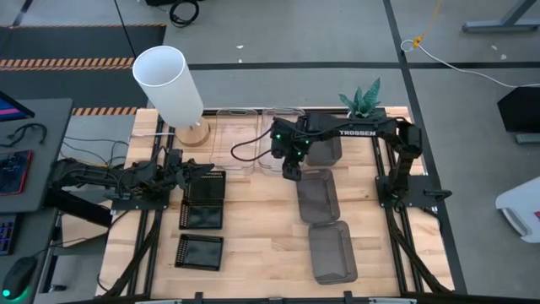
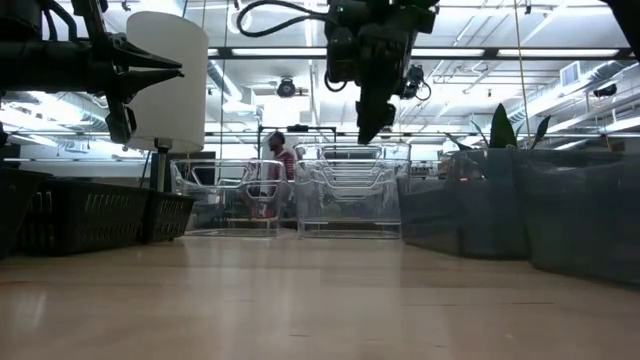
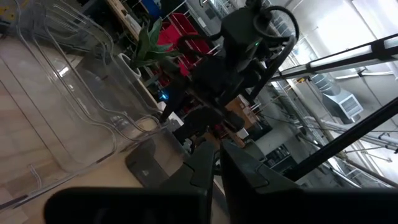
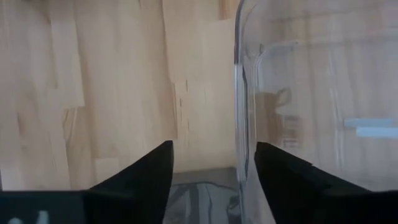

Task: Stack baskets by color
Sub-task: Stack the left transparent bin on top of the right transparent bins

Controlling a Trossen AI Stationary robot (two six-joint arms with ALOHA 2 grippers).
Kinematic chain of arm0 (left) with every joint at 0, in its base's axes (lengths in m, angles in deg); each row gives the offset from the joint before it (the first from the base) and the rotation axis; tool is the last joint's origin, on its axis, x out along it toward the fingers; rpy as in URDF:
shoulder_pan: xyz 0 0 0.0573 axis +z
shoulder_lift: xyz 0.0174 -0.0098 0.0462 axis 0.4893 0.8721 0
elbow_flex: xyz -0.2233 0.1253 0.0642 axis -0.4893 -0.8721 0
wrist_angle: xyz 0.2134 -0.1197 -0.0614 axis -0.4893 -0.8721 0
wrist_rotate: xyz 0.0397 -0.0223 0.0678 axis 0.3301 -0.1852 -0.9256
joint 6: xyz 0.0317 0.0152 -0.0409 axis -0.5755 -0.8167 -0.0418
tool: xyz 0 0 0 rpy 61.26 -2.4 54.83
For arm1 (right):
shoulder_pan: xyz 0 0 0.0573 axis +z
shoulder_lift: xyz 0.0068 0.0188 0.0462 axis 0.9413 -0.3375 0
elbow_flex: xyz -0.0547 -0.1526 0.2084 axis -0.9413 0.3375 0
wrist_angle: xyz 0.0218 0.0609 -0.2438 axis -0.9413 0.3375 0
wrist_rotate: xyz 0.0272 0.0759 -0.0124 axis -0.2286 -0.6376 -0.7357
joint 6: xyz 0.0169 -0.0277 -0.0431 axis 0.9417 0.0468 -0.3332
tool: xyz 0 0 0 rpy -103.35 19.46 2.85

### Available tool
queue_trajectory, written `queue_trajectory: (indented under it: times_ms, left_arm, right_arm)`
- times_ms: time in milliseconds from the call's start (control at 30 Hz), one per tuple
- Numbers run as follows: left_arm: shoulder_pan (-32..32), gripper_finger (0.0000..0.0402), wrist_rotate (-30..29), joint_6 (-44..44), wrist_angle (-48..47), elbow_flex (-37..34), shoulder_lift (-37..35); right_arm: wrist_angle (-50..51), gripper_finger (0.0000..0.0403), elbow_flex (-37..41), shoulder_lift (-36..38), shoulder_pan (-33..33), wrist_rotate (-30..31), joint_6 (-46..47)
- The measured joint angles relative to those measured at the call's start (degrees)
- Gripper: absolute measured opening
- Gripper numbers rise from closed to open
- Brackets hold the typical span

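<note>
Two clear basket footprints stand side by side at the table's far middle: one clear basket (image 1: 236, 135) and a clear nested stack (image 2: 350, 190) showing several rims. My right gripper (image 1: 291, 171) hangs open just above the stack's near edge, pointing steeply down. In the right wrist view a clear rim (image 4: 239, 93) lies below the gap between the fingers. Smoky grey baskets (image 1: 318, 196) lie in a row on the right, and black grid baskets (image 1: 203, 200) on the left. My left gripper (image 1: 181, 165) waits shut, raised at the left.
A white cylindrical lamp (image 1: 171, 84) stands at the far left corner and a small potted plant (image 1: 363, 100) at the far right. Bare wood lies in the middle between the black and grey baskets. A person (image 2: 278, 150) shows in the room behind.
</note>
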Motion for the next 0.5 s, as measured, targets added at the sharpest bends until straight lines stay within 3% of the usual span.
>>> queue_trajectory:
  times_ms: [267,500]
  left_arm:
    - [0.0,0.0026,0.0,0.0,0.0,0.0,0.0]
    - [0.0,0.0033,0.0,0.0,-0.1,0.0,0.0]
  right_arm:
    - [5.0,0.0268,-8.7,0.6,0.0,2.5,0.5]
    - [5.5,0.0268,-12.2,0.6,2.7,4.9,3.4]
